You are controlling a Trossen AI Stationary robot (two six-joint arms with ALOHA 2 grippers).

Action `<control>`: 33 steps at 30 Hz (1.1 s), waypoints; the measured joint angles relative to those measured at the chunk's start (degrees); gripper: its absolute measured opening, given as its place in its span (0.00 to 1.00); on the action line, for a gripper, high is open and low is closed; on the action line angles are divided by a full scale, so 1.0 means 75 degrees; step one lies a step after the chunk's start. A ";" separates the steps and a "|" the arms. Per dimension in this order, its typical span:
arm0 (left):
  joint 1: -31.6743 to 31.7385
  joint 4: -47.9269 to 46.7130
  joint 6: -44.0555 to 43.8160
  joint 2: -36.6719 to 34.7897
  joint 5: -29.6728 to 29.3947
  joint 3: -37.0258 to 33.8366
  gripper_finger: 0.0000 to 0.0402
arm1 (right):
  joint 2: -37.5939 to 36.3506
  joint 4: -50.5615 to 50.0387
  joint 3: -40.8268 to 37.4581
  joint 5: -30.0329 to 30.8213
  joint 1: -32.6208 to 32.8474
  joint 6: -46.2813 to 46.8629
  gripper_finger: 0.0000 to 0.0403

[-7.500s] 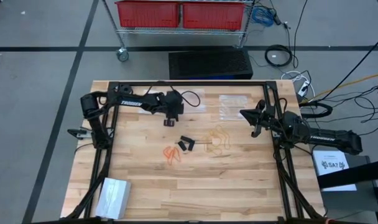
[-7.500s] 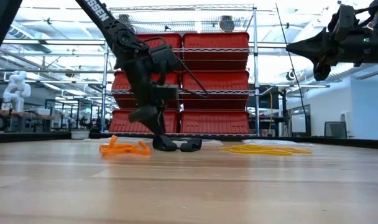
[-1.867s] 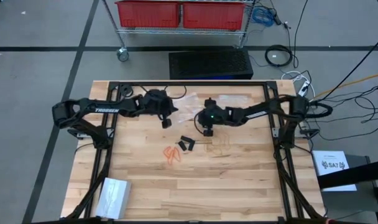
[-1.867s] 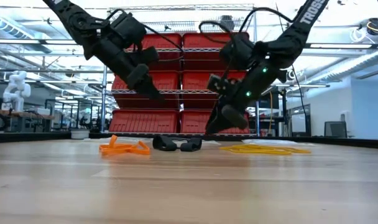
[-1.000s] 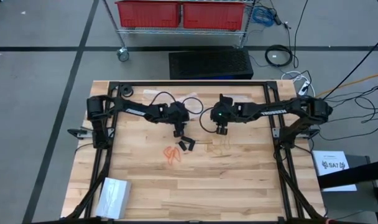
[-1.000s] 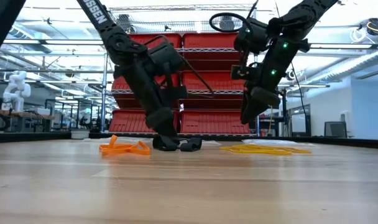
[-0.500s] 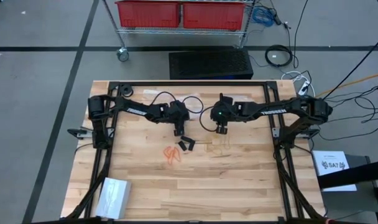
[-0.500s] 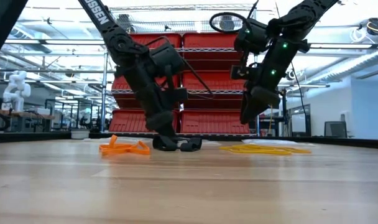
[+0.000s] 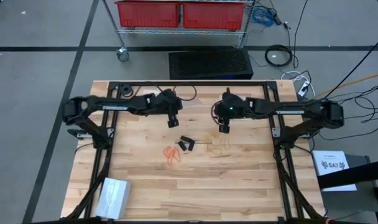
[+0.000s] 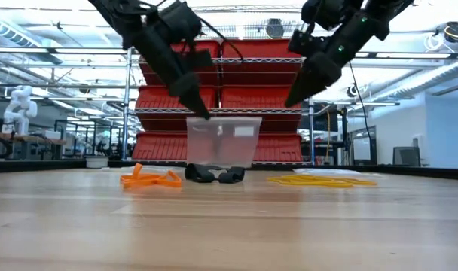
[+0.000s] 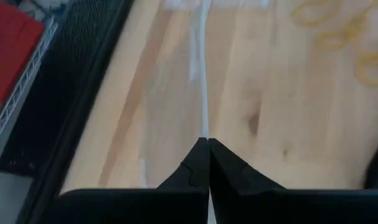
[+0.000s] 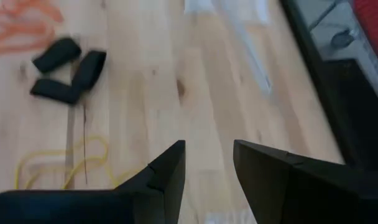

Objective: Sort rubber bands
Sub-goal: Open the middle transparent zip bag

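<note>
Three clusters of rubber bands lie on the wooden table: orange [image 9: 172, 154], black [image 9: 186, 144] and pale yellow [image 9: 220, 146]. My left gripper [image 10: 206, 117] is above and beyond the black bands, shut on a clear plastic bag [image 10: 223, 141] that hangs below it. My right gripper [image 9: 223, 129] hovers over the far side of the yellow bands. It is open, with nothing between its fingers [image 12: 170, 168]. The right wrist view shows the black bands [image 12: 68, 65] and a yellow loop [image 12: 58, 165] lying flat. My left gripper pinches the bag's top edge [image 10: 211, 120], near one end of it, between its two shut fingers. The fingers slant down from the far left. In the left wrist view the film [image 11: 204, 112] runs edge-on straight out from the fingertips. The bag hangs flat and upright; I cannot tell whether its lower edge is off the table.
Another clear bag [image 12: 239, 37] lies flat near the table's far edge. A white packet [image 9: 112, 196] sits at the near left corner. Black frame rails [image 9: 189, 84] border the table. A wire shelf with red bins [image 10: 259, 75] stands beyond the far edge.
My left gripper, down at the table by the black bands, has taken hold of the clear bag. It has then risen and drawn back toward the far edge, lifting the bag upright. My right gripper has come down overall. The rubber bands have stayed in place.
</note>
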 joint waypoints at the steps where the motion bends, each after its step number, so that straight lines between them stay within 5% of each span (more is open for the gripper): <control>1: 0.0004 -0.0025 -0.0003 -0.0101 0.0105 -0.0003 0.00 | -0.0025 0.0127 0.0000 0.0001 0.0000 0.0005 0.32; 10: 0.0004 -0.0050 -0.0009 -0.0760 0.0446 -0.0003 0.00 | 0.0204 0.2634 0.0003 0.0001 0.0099 -0.0388 0.33; 17: -0.0005 -0.0002 -0.0003 -0.0783 0.0452 -0.0003 0.00 | 0.0726 0.3644 0.0142 -0.0304 0.0101 -0.0633 0.43; 33: -0.0007 0.0085 0.0061 -0.0783 0.0569 -0.0003 0.00 | 0.3630 -0.0205 0.3877 -0.0392 -0.0175 -0.1706 0.36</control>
